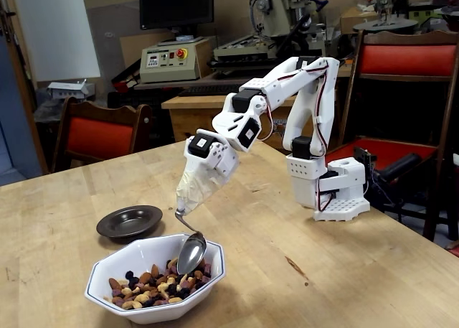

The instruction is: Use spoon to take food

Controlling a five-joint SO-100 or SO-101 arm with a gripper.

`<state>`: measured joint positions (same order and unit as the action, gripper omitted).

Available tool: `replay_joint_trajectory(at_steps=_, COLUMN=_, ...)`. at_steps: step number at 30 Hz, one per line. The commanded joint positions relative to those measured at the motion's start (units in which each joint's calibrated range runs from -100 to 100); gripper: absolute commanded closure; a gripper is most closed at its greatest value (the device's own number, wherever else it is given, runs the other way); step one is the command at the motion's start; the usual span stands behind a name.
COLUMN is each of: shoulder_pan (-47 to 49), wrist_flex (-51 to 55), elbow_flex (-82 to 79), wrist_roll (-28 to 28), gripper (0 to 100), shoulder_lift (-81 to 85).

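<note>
Taking the white octagonal bowl [107, 270] as the landmark: behind it and a little to the left, apart from its rim, sits a small dark saucer [130, 221], empty as far as the fixed view shows. Inside the bowl the food [147, 288], a mix of tan nuts and dark raisin-like bits, is heaped across the front and middle. At the bowl's right side the spoon [191, 254] hangs bowl-end down, its tip at or just touching the top of the heap near the right rim, its face steep and close to vertical. The thin bent handle rises from there into a thick wrap of off-white tape. That wrap covers the gripper [199, 183], above and right of the bowl, so I cannot tell how far the jaws are open; the spoon looks bound to them. The arm's base [331, 191] stands well to the right of the bowl on the wooden table [344, 270].

The step appears to be the dip into the mix. To scoop well, the tip should likely press down into the heap, sweep leftward toward the deeper pile, then roll the wrist so the spoon levels before lifting. Lifted this steeply, pieces would probably slide off.
</note>
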<state>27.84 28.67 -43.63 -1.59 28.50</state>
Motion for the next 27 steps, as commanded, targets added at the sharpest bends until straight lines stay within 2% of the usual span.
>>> replay_joint_trajectory(at_steps=1, shoulder_pan=0.7, wrist_flex=-1.3, elbow_flex=0.2, wrist_roll=0.0, gripper=96, shoulder_lift=-0.4)
replay_joint_trajectory(at_steps=10, shoulder_pan=0.2, wrist_flex=-2.5, elbow_flex=0.4, wrist_roll=0.0, gripper=96, shoulder_lift=-11.9)
replay_joint_trajectory(at_steps=20, shoulder_pan=-0.1, wrist_flex=-2.5, elbow_flex=0.4, wrist_roll=0.0, gripper=96, shoulder_lift=-13.5)
replay_joint_trajectory(at_steps=27, shoulder_pan=-4.7, wrist_flex=-2.7, elbow_flex=0.4, wrist_roll=0.0, gripper=96, shoulder_lift=-16.3)
